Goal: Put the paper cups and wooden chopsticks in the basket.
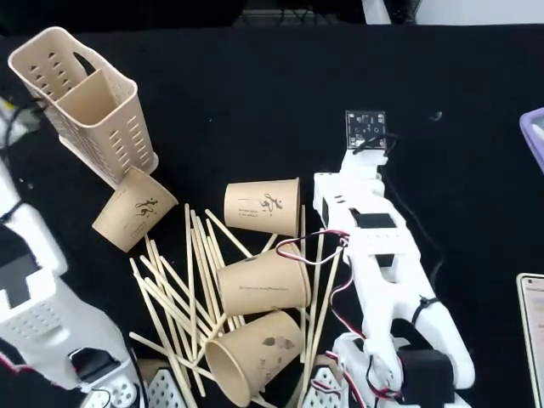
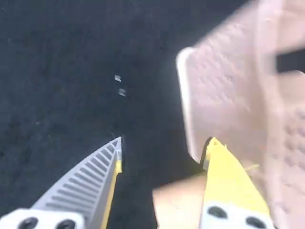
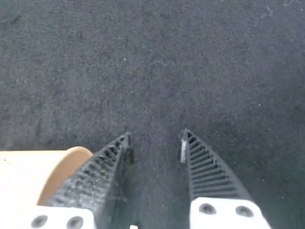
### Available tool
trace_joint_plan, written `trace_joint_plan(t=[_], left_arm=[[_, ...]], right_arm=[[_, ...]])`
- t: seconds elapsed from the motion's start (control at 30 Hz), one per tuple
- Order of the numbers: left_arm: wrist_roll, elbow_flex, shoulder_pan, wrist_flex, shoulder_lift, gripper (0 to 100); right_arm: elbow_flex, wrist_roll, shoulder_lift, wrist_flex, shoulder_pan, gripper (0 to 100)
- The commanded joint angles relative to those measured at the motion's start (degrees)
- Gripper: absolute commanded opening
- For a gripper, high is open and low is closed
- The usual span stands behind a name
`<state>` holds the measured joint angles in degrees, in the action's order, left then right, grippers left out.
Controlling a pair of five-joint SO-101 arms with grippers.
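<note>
High view: a beige perforated plastic basket (image 1: 102, 127) sits far left. Four tan paper cups (image 1: 263, 206) lie on their sides among thin wooden chopsticks (image 1: 183, 289) on black fuzzy cloth (image 1: 255, 85).
Left wrist view: the left gripper (image 2: 164, 139) has its ribbed fingers spread, near the basket.
Right wrist view: the right gripper (image 3: 156, 133) has its ribbed fingers parted over the cloth.

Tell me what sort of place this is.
Probably a robotics lab or test bench, not a kitchen. A table draped in black cloth carries white jointed robot arms with exposed wiring, and staged props: tan paper cups, loose wooden chopsticks and a beige perforated plastic basket.
</note>
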<state>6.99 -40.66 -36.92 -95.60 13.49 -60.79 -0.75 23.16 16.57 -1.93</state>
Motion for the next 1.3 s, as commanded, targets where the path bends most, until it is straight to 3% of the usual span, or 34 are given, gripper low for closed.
trace_joint_plan(t=[0.0, 0.17, 0.33, 0.53, 0.63, 0.7, 0.73, 0.8, 1.07, 1.17, 1.27], left_arm=[[1.85, -11.82, 5.32, -5.01, -1.67, 28], [5.54, -12.18, 9.63, -5.10, -3.69, 28], [7.91, -4.44, 14.99, -4.22, -3.60, 28], [7.47, 6.99, 17.54, 4.13, -3.69, 28], [7.47, 9.89, 19.21, 4.66, -3.69, 20], [7.47, 10.68, 20.97, 4.66, -3.69, 8], [6.68, 10.24, 21.85, 4.75, -3.69, 2], [1.49, 10.59, 24.31, 4.66, -3.96, 6], [-23.65, 10.15, 31.96, 4.75, -4.31, 3], [-26.46, 10.15, 31.60, 5.63, -3.96, 4], [-26.20, 10.68, 30.46, 5.45, -3.69, 15]], right_arm=[[0.13, -0.09, -0.04, -1.41, -0.79, 15.9], [0.13, -0.09, -0.04, -1.41, -0.79, 15.9], [0.13, -0.09, -0.04, -1.41, -0.79, 15.9], [0.13, -0.09, -0.04, -1.41, -0.79, 15.9], [0.13, -0.09, -0.04, -1.41, -0.79, 15.9], [0.13, -0.09, -0.04, -1.41, -0.79, 15.9], [0.13, -0.09, -0.04, -1.41, -0.79, 15.9], [0.13, -0.09, -0.04, -1.41, -0.79, 15.9], [0.13, -0.09, -0.04, -1.41, -0.79, 15.9], [0.13, -0.09, -0.04, -1.41, -0.79, 15.9], [0.13, -0.09, -0.04, -1.41, -0.79, 15.9]])
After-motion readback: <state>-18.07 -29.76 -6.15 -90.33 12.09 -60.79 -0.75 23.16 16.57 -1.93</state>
